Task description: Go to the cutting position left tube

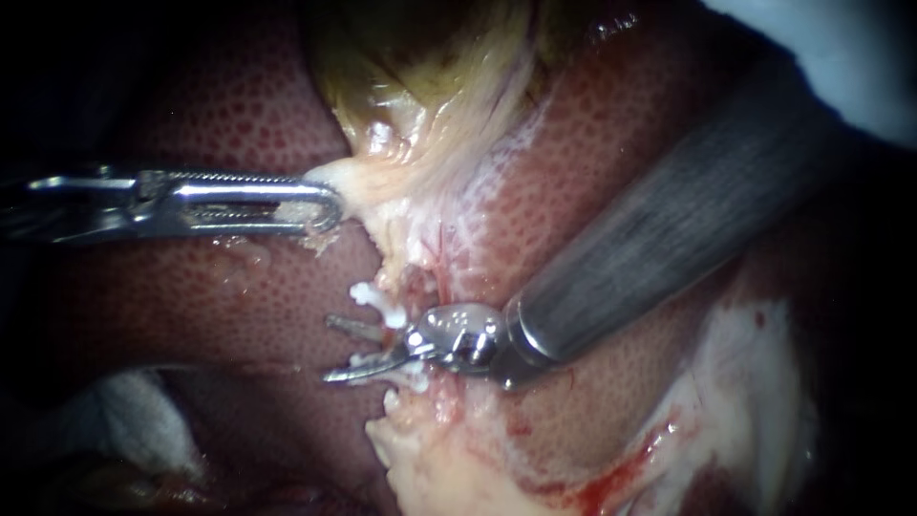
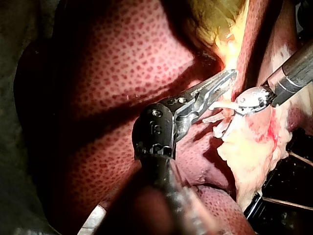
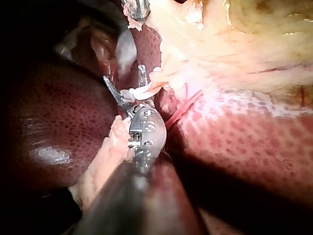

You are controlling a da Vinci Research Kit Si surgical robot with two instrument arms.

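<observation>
My left instrument reaches in from the left, its long toothed jaws shut on a pale fold at the lower end of the yellow gallbladder. My right instrument comes from the upper right, and its two thin blades stand open. They straddle a pale tube between two white clips, one above the blades and one below. In the right wrist view the open blades flank a white clip. The left wrist view shows my left jaws on the fold, with the right blades just beside them.
Mottled red liver surrounds the site. Pale fatty tissue with some blood lies below the blades. White gauze sits at the lower left, and a white cloth shows at the upper right.
</observation>
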